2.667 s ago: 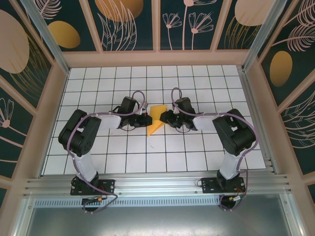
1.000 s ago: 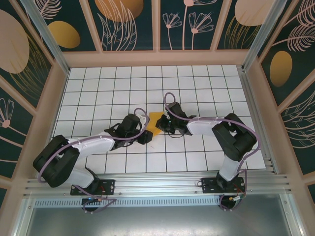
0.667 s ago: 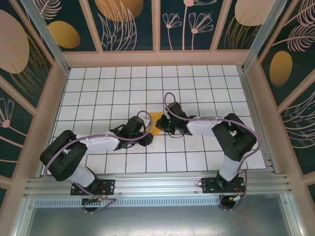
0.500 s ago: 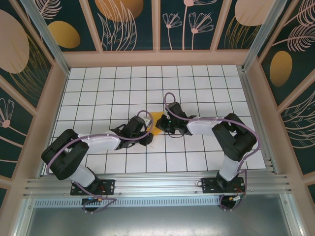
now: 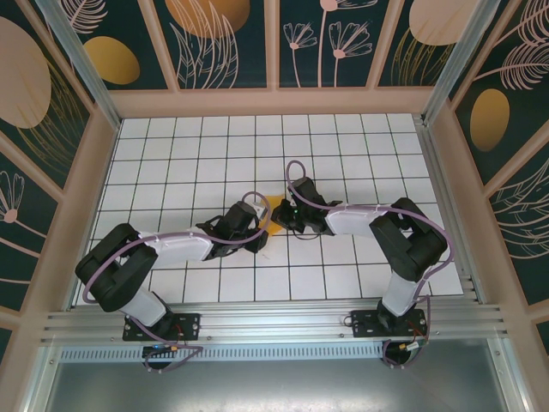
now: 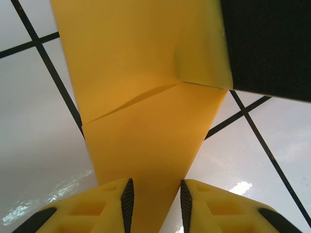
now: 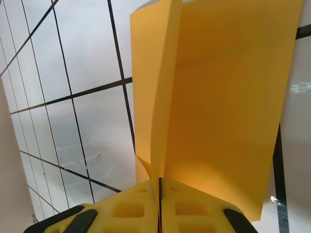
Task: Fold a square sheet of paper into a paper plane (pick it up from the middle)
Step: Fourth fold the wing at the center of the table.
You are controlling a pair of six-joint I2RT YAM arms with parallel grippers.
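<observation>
Over the white tiles (image 7: 87, 73), right hand (image 7: 159, 183) clamps creased paper (image 7: 223, 97); left hand (image 6: 154, 191), apart, straddles its tip.

Black-and-white arms (image 5: 180, 249) trail lilac cables (image 5: 294, 172), ending in yellow fingers (image 6: 218, 208) edged in black.
</observation>
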